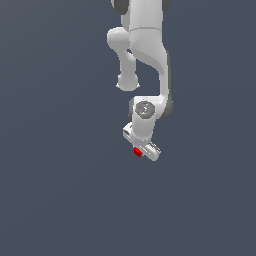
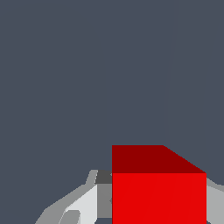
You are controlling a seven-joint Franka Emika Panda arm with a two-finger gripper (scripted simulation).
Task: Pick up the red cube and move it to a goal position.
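Observation:
The red cube (image 1: 137, 152) is a tiny bright red block at the tip of the white gripper (image 1: 139, 151), below the middle of the exterior view. In the wrist view the red cube (image 2: 159, 192) fills the space between the two fingers. One grey-white finger (image 2: 89, 203) presses one side and the other finger (image 2: 215, 202) touches the opposite side. My gripper (image 2: 159, 210) is shut on the cube. Whether the cube rests on the ground or hangs above it cannot be told.
A plain dark grey-blue surface (image 1: 60, 190) fills both views. The white arm links (image 1: 145, 55) rise above the gripper toward the top of the exterior view.

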